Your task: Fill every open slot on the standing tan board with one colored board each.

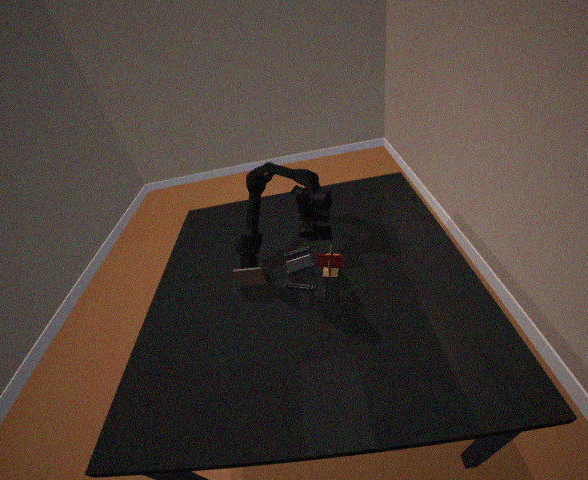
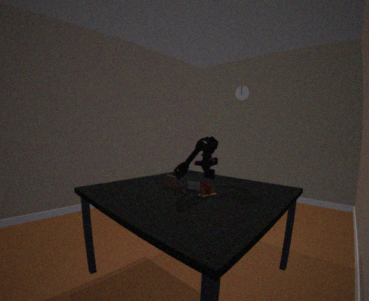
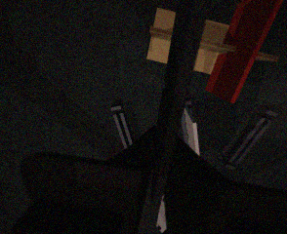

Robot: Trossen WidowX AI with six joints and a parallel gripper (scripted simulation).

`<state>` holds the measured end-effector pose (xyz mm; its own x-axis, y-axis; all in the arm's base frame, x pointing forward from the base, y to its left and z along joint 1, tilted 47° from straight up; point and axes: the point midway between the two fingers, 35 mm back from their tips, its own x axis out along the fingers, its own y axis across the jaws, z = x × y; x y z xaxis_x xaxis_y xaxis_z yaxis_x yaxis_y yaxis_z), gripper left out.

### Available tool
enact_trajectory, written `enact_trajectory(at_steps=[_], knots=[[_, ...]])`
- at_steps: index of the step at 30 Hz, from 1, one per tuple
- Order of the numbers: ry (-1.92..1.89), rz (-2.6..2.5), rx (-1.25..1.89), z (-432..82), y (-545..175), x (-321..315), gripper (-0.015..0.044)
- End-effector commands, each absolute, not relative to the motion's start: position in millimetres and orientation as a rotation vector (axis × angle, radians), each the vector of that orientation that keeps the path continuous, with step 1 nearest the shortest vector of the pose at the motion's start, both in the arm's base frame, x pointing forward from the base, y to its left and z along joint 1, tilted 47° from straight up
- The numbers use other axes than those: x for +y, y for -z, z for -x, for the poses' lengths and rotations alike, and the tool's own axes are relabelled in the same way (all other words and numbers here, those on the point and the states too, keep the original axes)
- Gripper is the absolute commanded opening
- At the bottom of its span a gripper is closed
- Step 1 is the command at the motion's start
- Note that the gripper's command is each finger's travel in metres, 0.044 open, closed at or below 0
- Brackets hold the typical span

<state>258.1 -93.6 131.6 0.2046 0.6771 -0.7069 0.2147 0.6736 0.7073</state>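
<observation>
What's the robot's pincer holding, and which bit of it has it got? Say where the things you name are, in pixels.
The pincer (image 1: 315, 224) (image 2: 208, 168) (image 3: 159, 132) has a dark board (image 1: 323, 233) (image 2: 209, 174) (image 3: 179, 63), seemingly by its upper part. It's too dark to see exactly where.
</observation>
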Motion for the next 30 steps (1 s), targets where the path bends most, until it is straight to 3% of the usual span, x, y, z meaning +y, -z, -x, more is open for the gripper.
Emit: enact_trajectory(at_steps=[1, 30], knots=[[-0.372, -0.843, 1.367, -266.1, -128.3, -96.1, 0.0], [-0.334, -0.915, 1.398, -298.7, -97.7, -94.4, 0.0]])
